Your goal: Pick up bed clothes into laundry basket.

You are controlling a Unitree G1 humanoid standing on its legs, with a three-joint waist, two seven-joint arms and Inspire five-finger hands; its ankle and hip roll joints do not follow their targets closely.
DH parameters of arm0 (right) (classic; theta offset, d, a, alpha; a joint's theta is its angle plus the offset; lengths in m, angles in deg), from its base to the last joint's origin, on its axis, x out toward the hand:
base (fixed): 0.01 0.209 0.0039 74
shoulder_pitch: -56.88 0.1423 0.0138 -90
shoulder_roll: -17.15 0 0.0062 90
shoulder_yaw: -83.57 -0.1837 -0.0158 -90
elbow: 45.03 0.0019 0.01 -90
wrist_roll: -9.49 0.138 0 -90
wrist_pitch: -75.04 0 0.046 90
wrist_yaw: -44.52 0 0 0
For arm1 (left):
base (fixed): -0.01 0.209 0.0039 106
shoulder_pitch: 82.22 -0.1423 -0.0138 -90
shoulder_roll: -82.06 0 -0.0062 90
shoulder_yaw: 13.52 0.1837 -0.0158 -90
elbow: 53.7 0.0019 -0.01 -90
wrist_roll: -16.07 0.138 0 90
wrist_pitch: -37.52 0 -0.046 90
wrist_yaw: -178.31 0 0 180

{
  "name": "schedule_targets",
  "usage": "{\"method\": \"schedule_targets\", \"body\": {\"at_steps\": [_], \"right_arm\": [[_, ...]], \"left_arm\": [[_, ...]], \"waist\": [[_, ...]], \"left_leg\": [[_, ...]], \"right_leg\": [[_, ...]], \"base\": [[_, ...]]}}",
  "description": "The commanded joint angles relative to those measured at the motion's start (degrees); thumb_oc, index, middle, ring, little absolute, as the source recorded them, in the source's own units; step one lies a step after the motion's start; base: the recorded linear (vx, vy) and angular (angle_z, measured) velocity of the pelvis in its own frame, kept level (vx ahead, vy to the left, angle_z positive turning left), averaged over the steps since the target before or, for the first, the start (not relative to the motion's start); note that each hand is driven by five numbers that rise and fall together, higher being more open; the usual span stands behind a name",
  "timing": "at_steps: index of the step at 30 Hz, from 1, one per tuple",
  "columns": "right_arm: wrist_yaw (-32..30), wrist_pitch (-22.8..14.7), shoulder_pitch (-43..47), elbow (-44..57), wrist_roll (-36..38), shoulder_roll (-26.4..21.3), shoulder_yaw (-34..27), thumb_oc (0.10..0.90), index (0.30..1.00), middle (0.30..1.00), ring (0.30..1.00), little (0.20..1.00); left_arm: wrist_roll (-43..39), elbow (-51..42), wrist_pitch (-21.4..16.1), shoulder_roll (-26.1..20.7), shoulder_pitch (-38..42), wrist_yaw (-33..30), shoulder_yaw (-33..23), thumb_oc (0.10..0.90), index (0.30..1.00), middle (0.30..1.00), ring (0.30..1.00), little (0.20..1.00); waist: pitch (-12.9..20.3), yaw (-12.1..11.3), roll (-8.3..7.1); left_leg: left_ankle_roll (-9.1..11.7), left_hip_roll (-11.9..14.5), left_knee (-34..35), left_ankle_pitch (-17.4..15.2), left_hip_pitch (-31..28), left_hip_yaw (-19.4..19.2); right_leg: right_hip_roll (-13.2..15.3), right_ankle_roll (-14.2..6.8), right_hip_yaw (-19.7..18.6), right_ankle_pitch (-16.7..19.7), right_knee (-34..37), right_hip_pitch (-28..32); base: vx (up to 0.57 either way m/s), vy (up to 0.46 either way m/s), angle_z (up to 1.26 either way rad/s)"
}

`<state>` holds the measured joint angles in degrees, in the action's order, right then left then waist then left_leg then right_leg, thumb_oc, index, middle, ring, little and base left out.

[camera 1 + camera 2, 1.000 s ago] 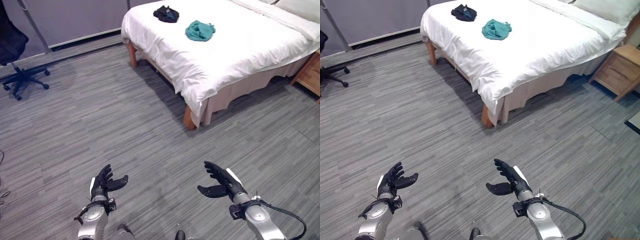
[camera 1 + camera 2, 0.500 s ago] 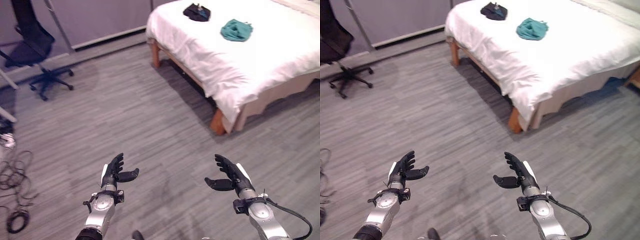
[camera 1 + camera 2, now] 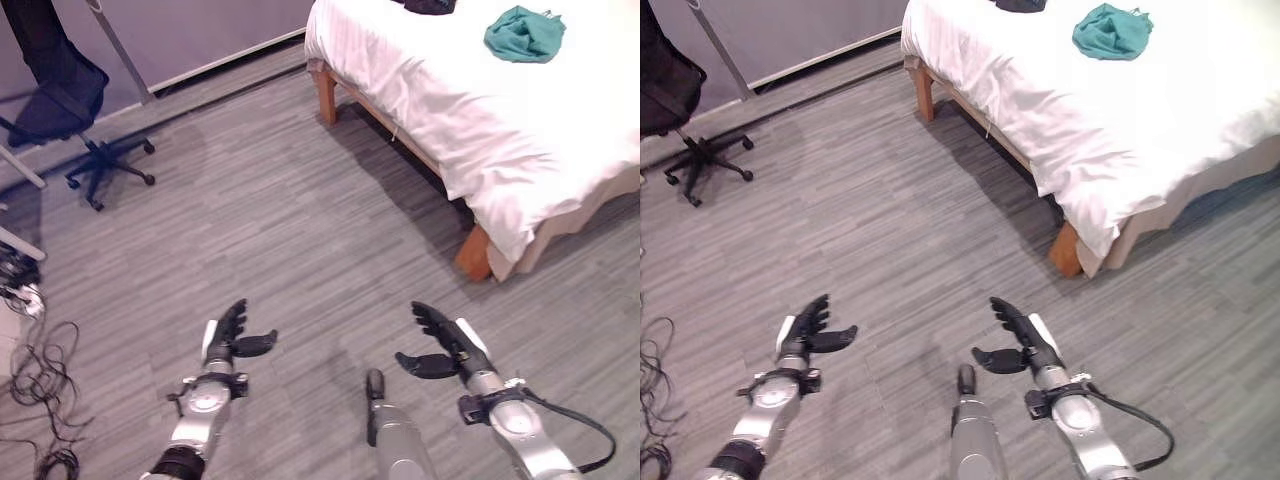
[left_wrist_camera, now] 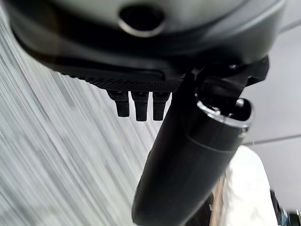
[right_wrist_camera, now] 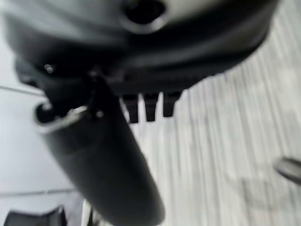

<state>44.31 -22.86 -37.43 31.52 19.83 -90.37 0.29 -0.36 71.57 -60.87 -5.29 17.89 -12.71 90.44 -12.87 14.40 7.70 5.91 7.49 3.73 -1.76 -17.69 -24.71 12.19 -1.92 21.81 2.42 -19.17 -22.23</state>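
Stretching far ahead of the right robot hand (image 3: 441, 346), the white bed (image 3: 470, 110) carries a teal garment (image 3: 523, 33) and a dark garment (image 3: 430, 6), a black office chair (image 3: 62, 105) stands far beyond the left robot hand (image 3: 232, 336), and both hands hover over the floor (image 3: 270, 230), spread, holding nothing.

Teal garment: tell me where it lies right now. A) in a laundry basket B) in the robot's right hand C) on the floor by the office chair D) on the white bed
D: the teal garment lies crumpled on the white bed, and both open hands, left hand and right hand, hold nothing over the floor.
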Motion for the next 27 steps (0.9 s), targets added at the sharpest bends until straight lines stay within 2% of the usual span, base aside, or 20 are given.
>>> {"method": "schedule_targets", "body": {"at_steps": [1,2,3,4,5,6,7,8,10,12,14,15,17,19,21,22,23,24,25,27], "right_arm": [[-0.4,-6.3,0.3,8.2,3.1,-0.7,-2.9,0.8,0.9,0.9,0.9,0.9],[-0.4,-6.3,0.2,8.3,3.2,-0.8,-3.0,0.8,0.9,0.9,0.9,0.9],[-1.2,-6.4,0.8,8.3,3.6,-1.9,-3.4,0.8,0.9,0.9,0.9,0.9],[-1.2,-6.5,0.7,8.4,3.8,-2.3,-3.7,0.8,0.9,0.9,0.9,0.9],[-1.3,-6.5,0.4,8.3,3.6,-2.9,-4.1,0.8,0.9,0.9,0.9,0.9],[-1.3,-6.5,0.4,8.3,3.6,-2.8,-4.2,0.8,0.9,0.9,0.9,0.9],[-2.4,-6.2,0.4,8.4,3.2,-3.3,-4.7,0.8,0.9,0.9,0.9,0.9],[-2.5,-6.1,0.5,8.4,3.0,-3.6,-4.7,0.8,0.9,0.9,0.9,0.9],[-2.2,-6.0,0.6,8.6,2.8,-3.5,-4.4,0.8,0.9,0.9,0.9,0.9],[-1.2,-6.2,0.2,8.5,2.6,-3.3,-3.7,0.8,0.9,0.9,0.9,0.9],[-0.4,-6.4,-0.4,8.1,1.7,-3.2,-3.1,0.8,0.9,0.9,0.9,0.9],[-0.1,-6.4,-0.5,7.5,0.9,-3.4,-2.6,0.8,0.9,0.9,0.9,0.9],[0.3,-6.6,0.2,6.6,1.4,-3.3,-2.0,0.8,0.9,0.9,0.9,0.9],[0.6,-6.8,1.4,5.4,2.3,-3.0,-1.7,0.8,0.9,0.9,0.9,0.9],[0.7,-6.8,1.6,4.9,2.9,-2.8,-1.9,0.8,0.9,0.9,0.9,0.9],[0.7,-6.8,1.6,4.9,2.9,-2.8,-1.9,0.8,0.9,0.9,0.9,0.9],[0.6,-6.7,1.4,4.7,2.9,-2.6,-2.4,0.8,0.9,0.9,0.9,0.9],[0.5,-6.6,0.7,4.7,3.1,-2.2,-3.3,0.8,0.9,0.9,0.9,0.9],[0.5,-6.6,0.6,4.8,3.1,-2.2,-3.3,0.8,0.9,0.9,0.9,0.9],[0.5,-6.1,-0.7,5.7,3.0,-1.6,-4.9,0.8,0.9,0.9,0.9,0.9]], "left_arm": [[0.0,-3.7,-5.7,-2.0,4.6,-0.7,-2.0,0.8,0.9,0.9,0.9,0.9],[0.0,-3.7,-5.8,-1.9,4.6,-0.6,-2.0,0.8,0.9,0.9,0.9,0.9],[-4.5,-4.3,-6.5,-0.5,4.4,-1.0,-2.2,0.8,0.9,0.9,0.9,0.9],[-6.3,-4.9,-6.7,-0.4,4.0,-0.3,-2.2,0.8,0.9,0.9,0.9,0.9],[-6.4,-5.6,-6.6,-0.5,3.5,0.1,-2.0,0.8,0.9,0.9,0.9,0.9],[-6.4,-5.7,-6.6,-0.6,3.5,0.1,-1.9,0.8,0.9,0.9,0.9,0.9],[-5.2,-5.3,-5.9,-0.6,3.3,-0.9,-1.4,0.8,0.9,0.9,0.9,0.9],[-5.3,-5.0,-5.6,-0.4,3.0,-1.0,-1.7,0.8,0.9,0.9,0.9,0.9],[-5.7,-4.3,-5.4,-0.4,1.3,-0.7,-3.0,0.8,0.9,0.9,0.9,0.9],[-5.6,-4.7,-5.8,-1.0,-1.3,-0.6,-5.1,0.8,0.9,0.9,0.9,0.9],[-5.7,-4.8,-6.1,-1.5,-3.7,-0.8,-7.1,0.8,0.9,0.9,0.9,0.9],[-6.2,-5.1,-6.7,-1.6,-5.1,-1.4,-8.8,0.8,0.9,0.9,0.9,0.9],[-7.3,-5.8,-7.5,-2.2,-6.1,-1.5,-11.1,0.8,0.9,0.9,0.9,0.9],[-7.6,-5.9,-8.3,-3.1,-6.1,-1.6,-12.5,0.8,0.9,0.9,0.9,0.9],[-7.5,-5.2,-8.4,-3.9,-5.1,-1.5,-12.8,0.8,0.9,0.9,0.9,0.9],[-7.5,-5.2,-8.4,-4.0,-5.1,-1.5,-12.8,0.8,0.9,0.9,0.9,0.9],[-7.4,-5.0,-8.4,-4.0,-4.5,-1.6,-12.6,0.8,0.9,0.9,0.9,0.9],[-7.0,-4.7,-8.2,-3.9,-3.8,-1.6,-12.2,0.8,0.9,0.9,0.9,0.9],[-7.0,-4.7,-8.2,-3.9,-3.8,-1.6,-12.1,0.8,0.9,0.9,0.9,0.9],[-6.5,-4.0,-7.8,-4.0,-3.2,-1.7,-11.5,0.8,0.9,0.9,0.9,0.9]], "waist": [[5.0,1.9,-2.53],[5.0,2.0,-2.39],[4.3,1.2,-2.92],[4.3,0.6,-3.6],[3.8,-0.5,-4.54],[3.8,-0.5,-4.44],[3.1,-1.9,-6.57],[3.0,-2.3,-6.67],[2.9,-3.3,-6.99],[2.7,-4.5,-6.55],[2.6,-6.1,-5.94],[2.4,-7.2,-5.5],[2.3,-7.8,-5.15],[2.4,-7.7,-5.06],[2.8,-7.4,-5.18],[2.8,-7.6,-5.31],[3.1,-7.0,-5.24],[3.8,-6.6,-5.28],[3.8,-6.7,-5.35],[6.0,-7.1,-5.33]], "left_leg": [[1.1,-7.1,-11.1,-1.7,1.8,2.8],[1.3,-6.8,-11.5,-1.8,2.0,2.9],[6.7,-1.0,-28.0,5.5,6.9,2.2],[8.5,2.1,-33.3,10.1,8.6,0.6],[9.1,3.7,-38.7,13.2,11.1,0.0],[9.1,4.0,-39.2,13.0,11.3,0.1],[9.1,3.6,-43.7,16.0,16.7,0.1],[9.0,3.6,-41.1,14.9,17.9,1.6],[6.6,3.1,-34.6,12.9,20.8,4.1],[4.8,5.7,-25.5,12.7,21.6,6.8],[3.8,6.7,-16.4,14.5,21.2,10.6],[3.9,7.7,-10.8,16.5,21.3,15.4],[4.9,9.5,-5.4,20.3,20.9,19.6],[6.4,11.7,-3.2,23.8,20.5,17.7],[7.3,13.4,-2.2,25.9,20.8,13.8],[7.3,13.3,-2.0,25.9,20.6,13.6],[7.6,14.0,-1.7,26.0,20.9,10.4],[8.0,14.4,-2.0,26.0,20.7,4.8],[8.0,14.4,-2.0,25.9,20.6,4.7],[7.3,13.0,-4.4,23.4,21.3,1.5]], "right_leg": [[-1.8,-6.0,-0.9,4.6,14.0,10.6],[-2.0,-5.9,-0.7,4.5,14.2,10.8],[-3.1,-3.2,0.2,2.4,14.8,14.7],[-3.9,-1.6,0.4,0.6,15.9,17.1],[-4.4,-0.3,0.3,-0.7,17.0,19.8],[-4.7,-0.1,0.4,-0.7,17.1,19.9],[-5.1,1.7,-1.0,-1.2,19.1,23.3],[-5.9,1.8,-2.0,-1.7,19.6,24.5],[-6.7,1.3,-4.6,-2.3,20.2,26.6],[-6.8,0.5,-7.9,-3.9,18.3,27.0],[-6.8,0.3,-11.0,-6.2,16.3,27.0],[-6.7,-0.3,-13.4,-7.7,14.7,27.1],[-6.5,-0.6,-17.3,-9.6,12.3,26.8],[-6.1,-1.0,-19.1,-11.1,11.0,27.1],[-5.6,-1.4,-19.5,-12.8,9.8,28.1],[-5.5,-1.5,-19.7,-12.9,9.6,28.0],[-5.4,-1.6,-19.5,-13.6,9.7,29.1],[-4.9,-1.9,-18.6,-13.8,10.6,31.5],[-4.8,-2.0,-18.7,-13.8,10.7,31.6],[-2.3,-3.8,-17.1,-12.7,11.8,35.8]], "base": [[0.29,-0.252,0.3],[0.4,-0.371,0.27],[0.4,-0.401,0.1],[0.5,-0.501,0.08],[0.23,-0.248,-0.18],[0.26,-0.296,-0.27],[0.29,-0.255,-0.4],[0.44,-0.287,-0.12],[0.43,-0.069,-0.35],[0.42,0.085,-0.82],[0.41,0.179,-1.47],[0.44,0.233,-1.51],[0.42,0.193,-1.34],[0.4,0.153,-1.36],[0.4,0.1,-1.01],[0.37,0.046,-0.26],[0.5,0.058,0.25],[0.5,0.06,0.48],[0.76,0.135,0.58],[0.75,0.185,0.56]]}}
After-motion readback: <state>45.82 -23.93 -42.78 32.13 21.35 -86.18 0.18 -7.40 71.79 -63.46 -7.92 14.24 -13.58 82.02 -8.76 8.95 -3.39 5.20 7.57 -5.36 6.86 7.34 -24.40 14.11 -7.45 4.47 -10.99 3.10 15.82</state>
